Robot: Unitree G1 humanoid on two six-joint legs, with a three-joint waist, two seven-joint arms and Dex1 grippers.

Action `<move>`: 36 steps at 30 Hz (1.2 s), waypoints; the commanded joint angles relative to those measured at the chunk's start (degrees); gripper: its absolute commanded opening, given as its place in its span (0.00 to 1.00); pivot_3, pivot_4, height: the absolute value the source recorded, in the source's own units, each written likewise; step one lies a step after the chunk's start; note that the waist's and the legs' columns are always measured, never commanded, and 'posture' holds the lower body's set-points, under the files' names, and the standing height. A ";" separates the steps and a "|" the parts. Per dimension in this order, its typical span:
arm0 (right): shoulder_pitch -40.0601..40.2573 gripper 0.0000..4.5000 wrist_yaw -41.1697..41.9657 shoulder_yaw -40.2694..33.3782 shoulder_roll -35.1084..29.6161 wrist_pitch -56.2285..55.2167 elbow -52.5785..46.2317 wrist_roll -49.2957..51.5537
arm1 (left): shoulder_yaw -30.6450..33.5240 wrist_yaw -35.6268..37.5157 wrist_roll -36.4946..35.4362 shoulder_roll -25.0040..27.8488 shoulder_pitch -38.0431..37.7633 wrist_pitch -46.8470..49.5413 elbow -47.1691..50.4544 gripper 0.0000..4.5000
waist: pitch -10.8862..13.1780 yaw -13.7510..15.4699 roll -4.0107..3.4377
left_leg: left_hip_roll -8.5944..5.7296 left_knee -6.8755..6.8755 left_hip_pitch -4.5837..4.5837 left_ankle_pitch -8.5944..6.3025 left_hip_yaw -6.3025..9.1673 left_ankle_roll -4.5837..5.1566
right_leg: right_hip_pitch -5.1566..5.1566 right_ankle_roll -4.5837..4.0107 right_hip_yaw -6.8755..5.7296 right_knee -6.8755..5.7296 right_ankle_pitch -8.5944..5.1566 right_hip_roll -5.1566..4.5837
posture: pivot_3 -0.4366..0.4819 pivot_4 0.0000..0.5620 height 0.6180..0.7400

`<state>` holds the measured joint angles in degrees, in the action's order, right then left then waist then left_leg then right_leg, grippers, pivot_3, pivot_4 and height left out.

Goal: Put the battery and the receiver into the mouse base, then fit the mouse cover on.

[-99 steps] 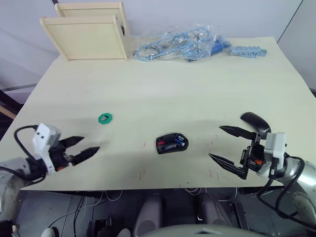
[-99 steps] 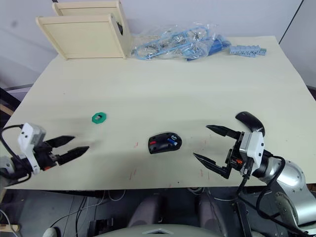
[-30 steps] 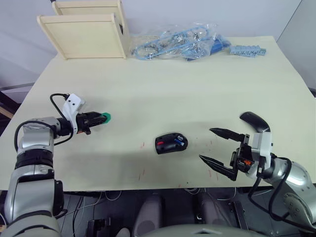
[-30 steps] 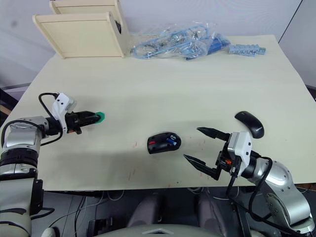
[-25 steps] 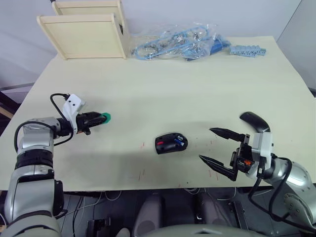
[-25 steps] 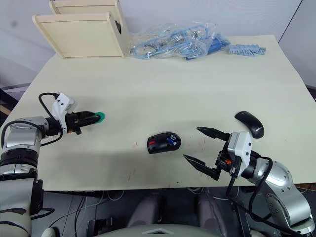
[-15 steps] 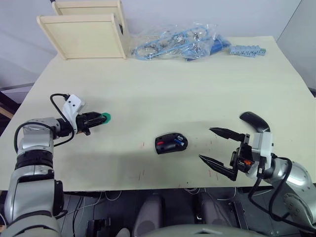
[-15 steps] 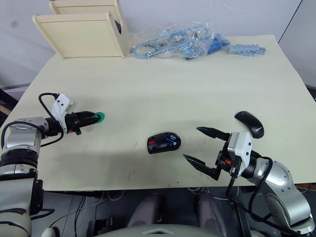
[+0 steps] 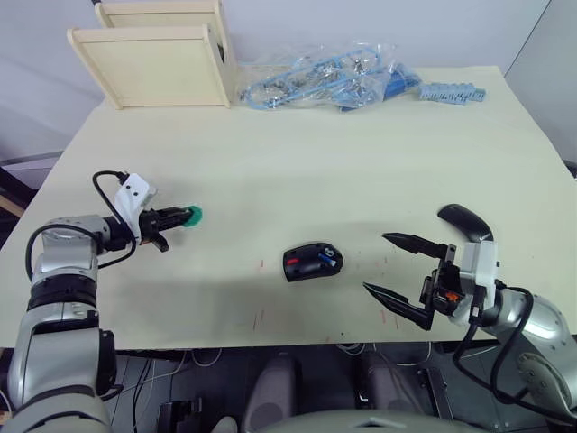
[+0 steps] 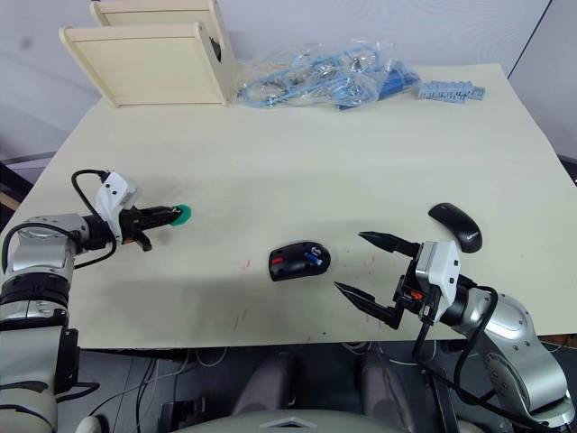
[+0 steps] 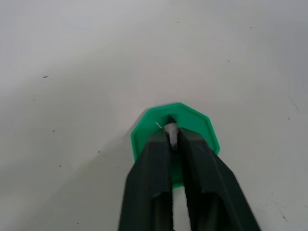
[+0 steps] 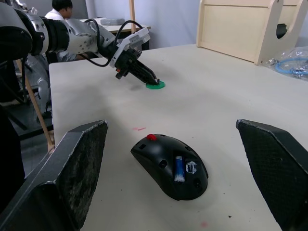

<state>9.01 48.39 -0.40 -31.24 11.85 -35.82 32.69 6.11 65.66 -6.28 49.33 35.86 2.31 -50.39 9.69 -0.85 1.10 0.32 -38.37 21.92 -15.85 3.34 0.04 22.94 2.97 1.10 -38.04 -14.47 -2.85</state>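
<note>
The green disc (image 9: 192, 215) lies on the table's left side. My left gripper (image 11: 172, 137) reaches onto it, and its fingertips are shut on the receiver (image 11: 171, 130), a tiny grey piece at the disc's middle. At the table's centre sits the mouse base (image 9: 313, 262), black with red parts. The blue battery (image 12: 179, 168) lies in its compartment. My right gripper (image 9: 376, 263) hovers open just right of the base, holding nothing. Behind that gripper, the glossy black mouse cover (image 9: 465, 223) rests on the table.
A wooden box (image 9: 162, 63) stands at the back left. Next to it lies a clear bag of blue cables (image 9: 325, 81), with a small blue part (image 9: 453, 93) at the back right. A person (image 12: 60, 7) sits far behind the table.
My left gripper's fingers have closed together over the middle of the green disc. The right arm, the mouse base and the cover have not moved.
</note>
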 commanded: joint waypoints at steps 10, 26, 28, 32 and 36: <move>-1.49 1.00 0.12 0.27 0.43 -0.99 -0.84 0.26 | 2.37 4.79 -3.87 2.40 0.13 5.41 2.05 0.01 | 0.00 -0.02 0.01 | 0.00 -0.01 0.01 0.00 0.01 0.00 | 0.00 0.00 -0.01 0.00 0.00 0.00 | 0.48 0.27 1.00; -1.23 1.00 0.15 0.24 0.37 -0.86 -1.20 0.36 | 4.29 3.68 -5.14 3.98 -1.51 7.52 5.25 0.43 | -0.01 -0.07 0.01 | 0.00 -0.01 0.00 0.00 0.01 0.00 | 0.00 0.00 0.00 -0.01 0.00 0.01 | 0.48 0.27 1.00; -1.12 1.00 0.09 0.17 0.36 -0.84 -1.30 0.40 | 4.51 3.83 -5.49 4.27 -1.92 8.00 5.85 0.43 | -0.01 -0.03 0.01 | 0.00 -0.01 0.00 0.00 0.01 0.00 | 0.00 0.00 0.00 -0.02 0.00 0.00 | 0.48 0.27 1.00; -0.69 1.00 0.05 0.07 0.21 -0.78 -1.63 0.43 | 4.54 4.79 -6.46 4.84 -4.15 10.21 9.98 0.43 | -0.01 -0.01 0.01 | 0.00 -0.01 0.01 0.00 0.01 0.00 | 0.00 0.00 0.00 -0.01 0.00 0.00 | 0.48 0.27 1.00; -0.67 1.00 0.06 0.14 0.20 -0.77 -1.65 0.40 | 5.08 3.69 -7.85 4.33 -6.75 14.55 16.16 0.43 | -0.01 0.00 0.01 | 0.01 -0.02 0.00 0.00 0.01 0.00 | 0.00 0.00 0.00 -0.02 0.00 0.00 | 0.48 0.27 1.00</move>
<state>8.37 48.40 0.15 -30.93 11.87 -35.20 32.21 9.24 69.75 -12.41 52.56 29.45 14.93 -38.12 9.69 -0.85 1.11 0.33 -38.39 21.93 -15.85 3.36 0.04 22.94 2.97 1.11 -38.06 -14.47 -2.86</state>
